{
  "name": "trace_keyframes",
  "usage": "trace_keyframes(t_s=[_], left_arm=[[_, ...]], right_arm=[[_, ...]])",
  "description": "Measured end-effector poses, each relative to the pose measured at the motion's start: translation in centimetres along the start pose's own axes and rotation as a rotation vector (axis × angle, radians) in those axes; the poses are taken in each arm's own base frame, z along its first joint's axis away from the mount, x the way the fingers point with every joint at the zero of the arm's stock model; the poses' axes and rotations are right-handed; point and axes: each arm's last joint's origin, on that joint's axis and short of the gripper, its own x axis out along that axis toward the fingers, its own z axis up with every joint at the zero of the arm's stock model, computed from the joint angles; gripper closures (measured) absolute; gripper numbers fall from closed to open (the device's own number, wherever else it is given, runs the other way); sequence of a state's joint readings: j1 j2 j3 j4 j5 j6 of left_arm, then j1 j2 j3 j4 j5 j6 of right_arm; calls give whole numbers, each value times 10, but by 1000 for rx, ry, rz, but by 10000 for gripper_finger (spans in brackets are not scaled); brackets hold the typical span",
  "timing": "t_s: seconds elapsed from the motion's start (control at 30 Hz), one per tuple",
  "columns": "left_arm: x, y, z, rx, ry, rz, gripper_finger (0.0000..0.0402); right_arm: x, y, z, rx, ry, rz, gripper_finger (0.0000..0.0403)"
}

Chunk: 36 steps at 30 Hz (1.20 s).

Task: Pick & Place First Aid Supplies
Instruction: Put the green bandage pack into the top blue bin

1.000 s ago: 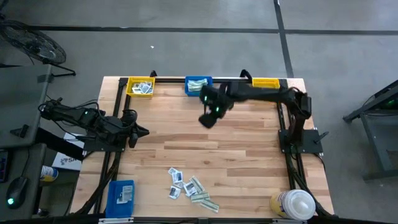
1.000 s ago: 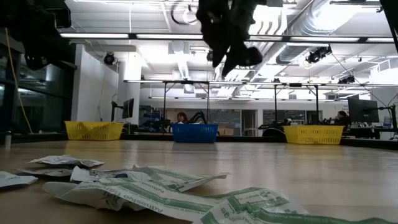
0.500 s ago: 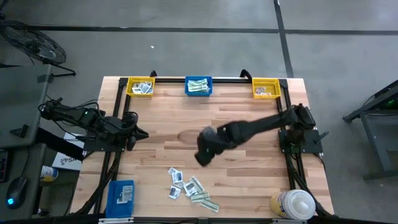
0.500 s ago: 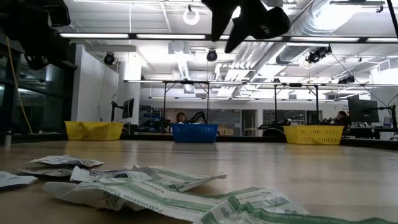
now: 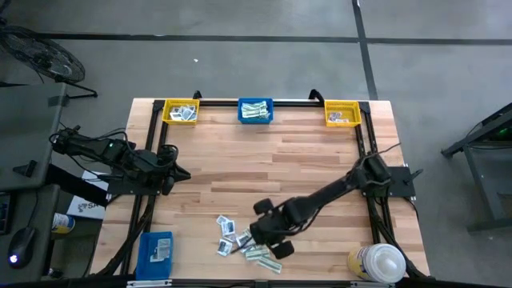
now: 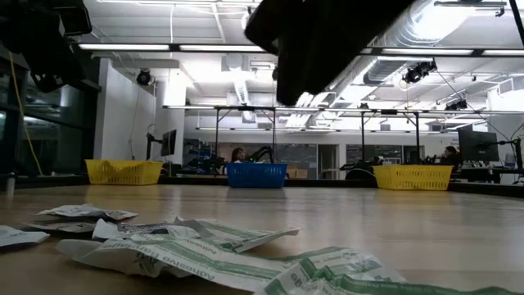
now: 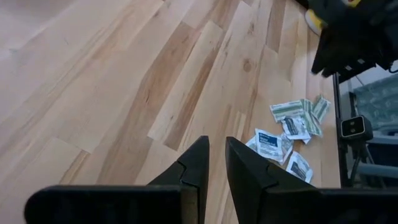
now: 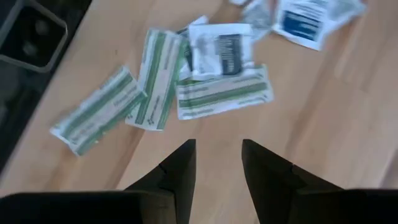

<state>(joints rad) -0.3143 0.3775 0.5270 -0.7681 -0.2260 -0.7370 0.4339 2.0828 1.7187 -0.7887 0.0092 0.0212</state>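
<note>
The right gripper (image 5: 264,234) hung over the loose heap of small flat paper first aid packets (image 5: 242,241) near the table's front edge, jaws parted and empty, apparently positioned for a pick. The left gripper (image 5: 178,171) waited at the left side, fingers (image 7: 198,163) nearly together, holding nothing. The pale wooden plank table (image 5: 320,164) carried yellow and blue plastic bins (image 5: 255,110) along its far edge; a workshop lay beyond.
</note>
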Motion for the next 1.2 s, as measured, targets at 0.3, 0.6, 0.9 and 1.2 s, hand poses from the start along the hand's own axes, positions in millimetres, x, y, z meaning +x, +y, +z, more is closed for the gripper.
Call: trace_keyframes(t_s=[0.3,0.6,0.9,1.2], left_arm=[[0,0,0,-9,3,4,348],[0,1,-1,-28,5,6,348],[0,1,-1,-29,3,9,348],[0,1,0,-29,-5,19,348]], right_arm=[[47,8,2,-175,-25,30,279],[58,12,2,-189,-33,49,279],[67,22,-1,-283,-6,8,279],[68,13,-1,-273,-6,4,287]])
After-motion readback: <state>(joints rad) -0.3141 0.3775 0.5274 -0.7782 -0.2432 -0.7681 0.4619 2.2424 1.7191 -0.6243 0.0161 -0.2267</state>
